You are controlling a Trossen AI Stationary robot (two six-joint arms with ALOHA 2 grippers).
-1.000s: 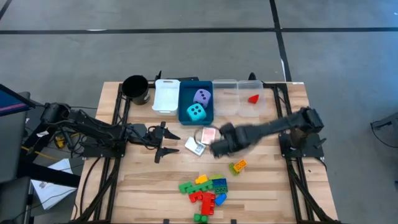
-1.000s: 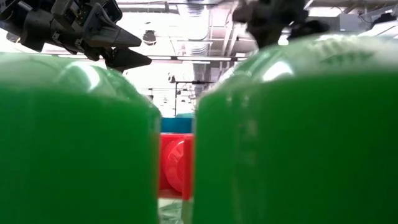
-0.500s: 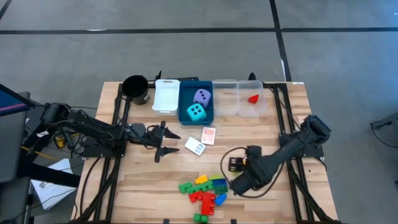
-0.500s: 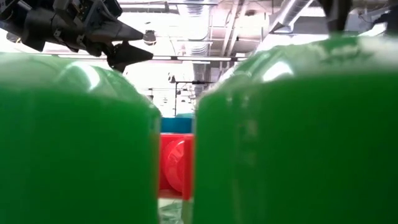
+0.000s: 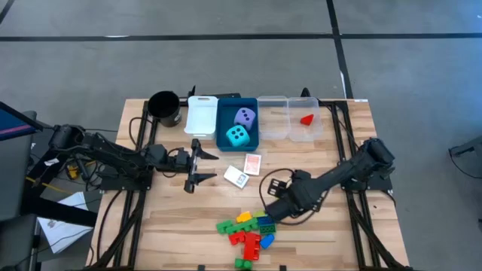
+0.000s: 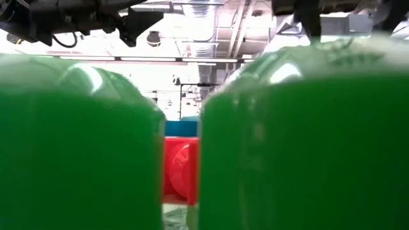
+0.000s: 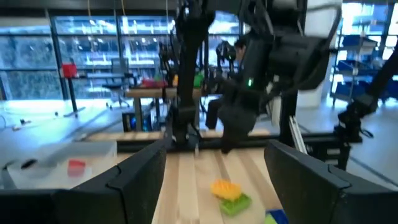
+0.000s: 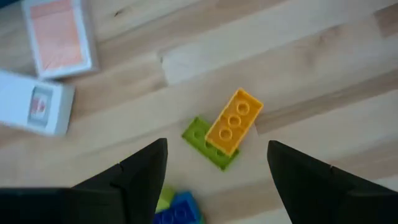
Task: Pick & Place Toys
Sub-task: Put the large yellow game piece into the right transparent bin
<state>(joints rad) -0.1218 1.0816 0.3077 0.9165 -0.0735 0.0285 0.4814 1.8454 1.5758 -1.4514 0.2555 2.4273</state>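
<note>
Half a second ago the right arm lay low toward the table's front right with its gripper beside the brick pile; now the right gripper (image 5: 280, 206) has swung up and inward and hangs over the wood just behind that pile. Its two fingers (image 8: 140, 171) are spread with nothing between them, and below the gap lies a yellow brick (image 8: 234, 121) stacked askew on a green brick (image 8: 205, 142). The left gripper (image 5: 197, 167) has risen a little, its fingers (image 7: 134, 177) likewise spread and empty above the table's left middle, facing the right arm across the table.

The brick pile (image 5: 247, 229) of green, red, yellow and blue pieces sits at the front centre. Two card packs lie between the grippers: an orange-backed pack (image 5: 253, 163) and a white pack (image 5: 236, 178) just beside it. The cyan die (image 5: 238, 135) and lavender die (image 5: 244, 116) rest in the blue tray (image 5: 223, 119), flanked by a white tray (image 5: 202, 115) and clear trays (image 5: 288, 117), one holding a red piece (image 5: 306, 119). A black cup (image 5: 164, 108) stands at the back left.

In the low view, green bricks (image 6: 300, 140) close to the lens block nearly everything, leaving a red brick (image 6: 181, 170) in the gap.
</note>
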